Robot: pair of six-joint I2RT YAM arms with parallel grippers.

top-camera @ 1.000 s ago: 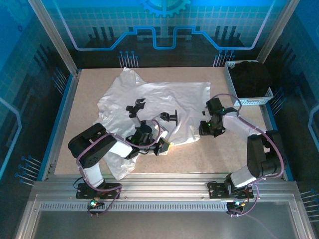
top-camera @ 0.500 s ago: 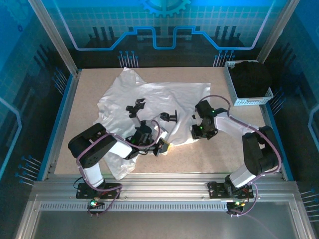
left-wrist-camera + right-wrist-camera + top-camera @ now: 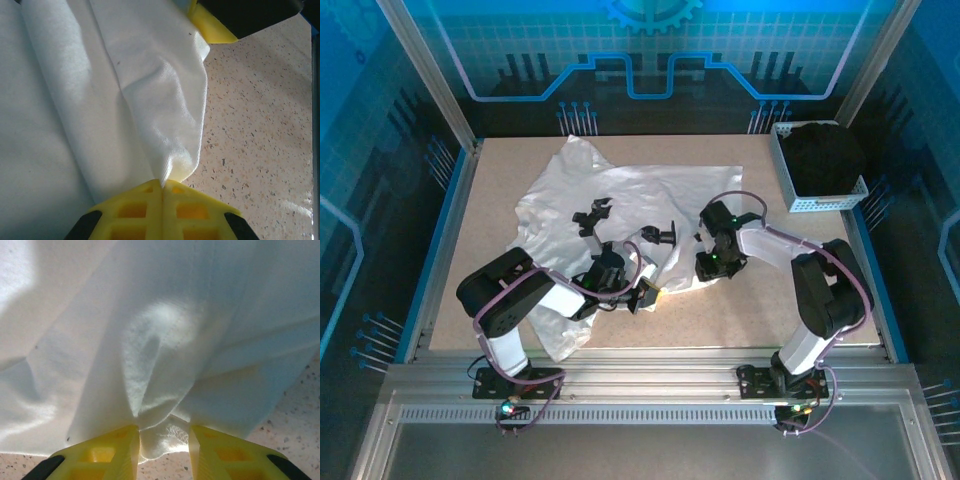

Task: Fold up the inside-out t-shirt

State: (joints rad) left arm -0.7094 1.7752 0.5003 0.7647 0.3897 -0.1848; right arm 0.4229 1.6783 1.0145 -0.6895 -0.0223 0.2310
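A speckled beige table top [image 3: 740, 310] fills the middle of the overhead view, edged by a blue rim [image 3: 438, 250]. Along the top of the frame runs a blue-lit back wall [image 3: 650, 60] with a grid, circuit lines and a gear motif [image 3: 652, 12]. Slanting metal posts [image 3: 425, 70] stand at the upper left and upper right. An aluminium rail [image 3: 650, 380] and a grey panel [image 3: 640, 450] cross the bottom. A white basket [image 3: 817, 203] sits at the upper right.
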